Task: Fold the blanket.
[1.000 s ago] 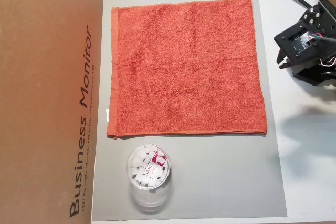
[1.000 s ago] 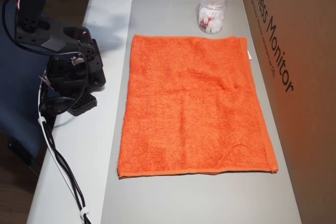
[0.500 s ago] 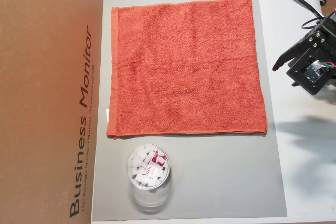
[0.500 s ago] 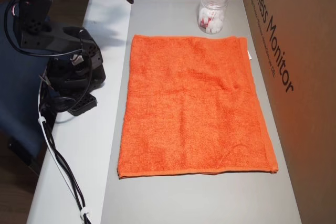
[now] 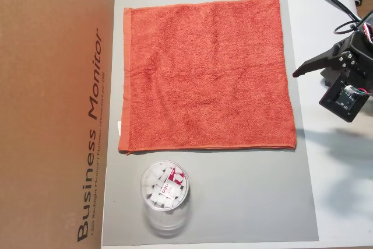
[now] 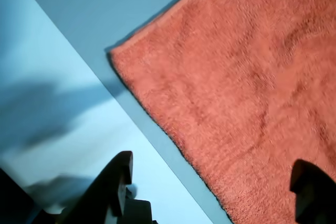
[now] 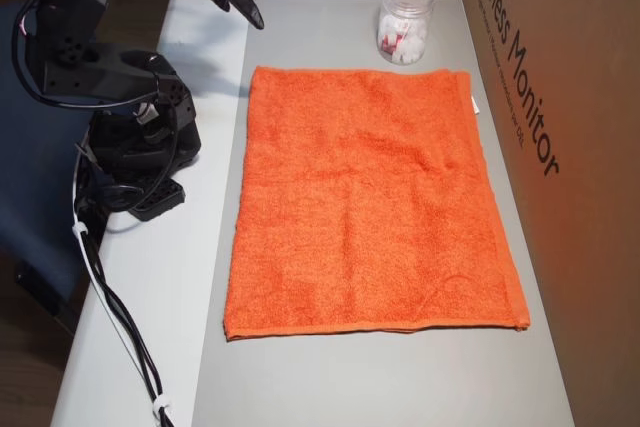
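So we've swung our gripper (image 6: 210,182), fingers spread wide, over toward a corner of the still-flat blanket (image 5: 207,74), so the first fold hasn't started.

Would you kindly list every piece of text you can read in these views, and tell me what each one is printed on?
"Business Monitor": large dark letters on the brown cardboard box, readable in both overhead views.
A smaller line beside it on the box starts "LED Backlight Monitor"; the rest is too blurred to read.
Red label inside the clear plastic jar: "deli" in red lettering on its white part.
White tag on the blanket: no legible text.
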Available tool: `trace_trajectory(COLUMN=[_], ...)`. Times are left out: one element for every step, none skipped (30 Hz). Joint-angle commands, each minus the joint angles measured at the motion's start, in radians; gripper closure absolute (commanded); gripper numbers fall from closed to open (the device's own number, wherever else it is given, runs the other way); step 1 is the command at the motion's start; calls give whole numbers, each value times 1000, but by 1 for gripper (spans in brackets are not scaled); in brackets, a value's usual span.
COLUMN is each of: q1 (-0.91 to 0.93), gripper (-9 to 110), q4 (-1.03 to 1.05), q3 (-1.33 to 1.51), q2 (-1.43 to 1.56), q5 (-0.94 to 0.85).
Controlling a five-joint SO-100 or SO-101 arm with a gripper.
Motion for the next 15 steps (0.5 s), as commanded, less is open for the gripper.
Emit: trace_trajectory(q1=[-34, -41, -49, -54, -63, -69, -77, -83, -91, -98, -104, -114, -121, -130, -133], gripper=[71, 71, 71, 71, 71, 71, 71, 71, 71, 71, 71, 71, 71, 71, 71], q4=[3, 3, 3, 3, 3, 3, 2, 0, 0, 0, 0, -2, -6, -9, -11], q3=[-5, -3, -3, -5, -9, -15, -18, -20, -21, -20, -20, -20, -17, -11, -6], q2=[-5, -11, -25, -44, -66, -89, -112, -130, -147, -161, -173, -186, -196, -207, -215], q5=[-6, -8, -8, -8, -8, -8, -8, -8, -8, -8, -8, -8, -6, -6, -6])
